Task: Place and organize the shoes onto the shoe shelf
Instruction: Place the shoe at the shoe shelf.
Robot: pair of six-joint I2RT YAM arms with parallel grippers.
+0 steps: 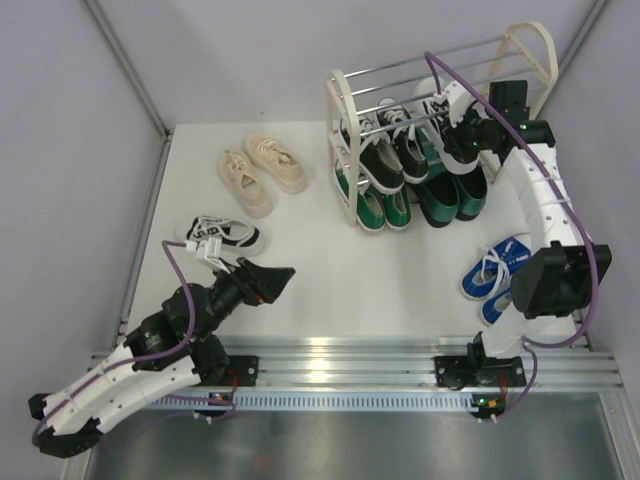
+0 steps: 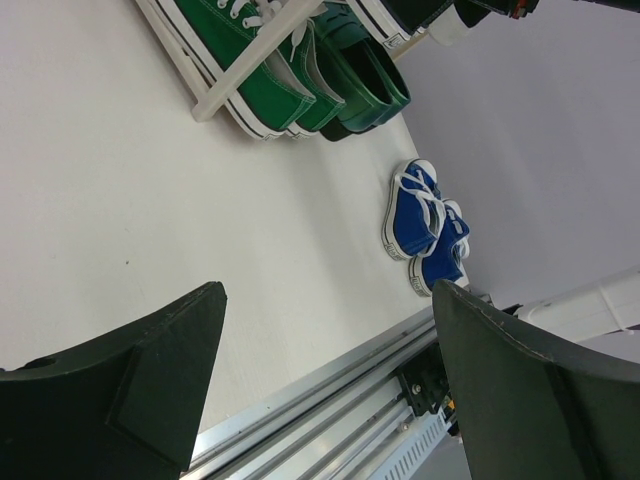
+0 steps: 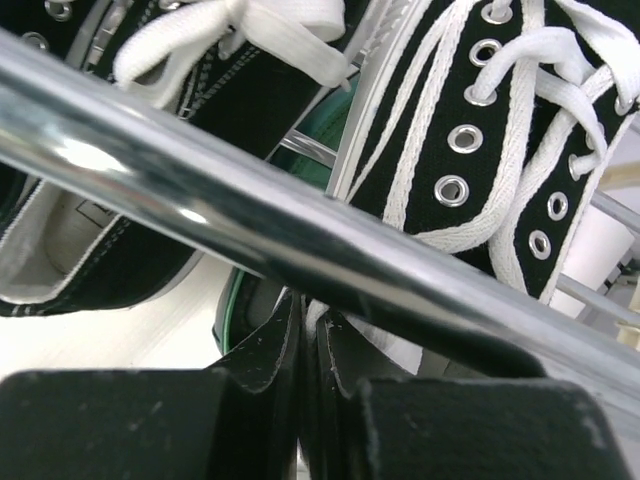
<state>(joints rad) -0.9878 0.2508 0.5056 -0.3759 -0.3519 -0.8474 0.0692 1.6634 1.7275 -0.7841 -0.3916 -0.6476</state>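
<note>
The right pincer point(image 3: 305, 335) is clenched on what looks like the back rim of a black sneaker point(image 3: 500, 150). That shoe sits on an upper tier of the shoe shelf point(image 1: 341, 110), behind a silver rod point(image 3: 250, 225). To finish well, I judge it should settle the sole flat across the rods beside the other black sneaker point(image 3: 90, 210), then let go and back out clear of the laces.

The left pincer point(image 1: 272, 285) hangs released over the tabletop point(image 1: 340, 275), near a single black-and-white sneaker. Only the top view shows that one and the cream sneakers point(image 1: 262, 170). The left wrist view shows the blue sneakers point(image 2: 425, 225) unobstructed. The right wrist view and the top view show the pinch.
</note>
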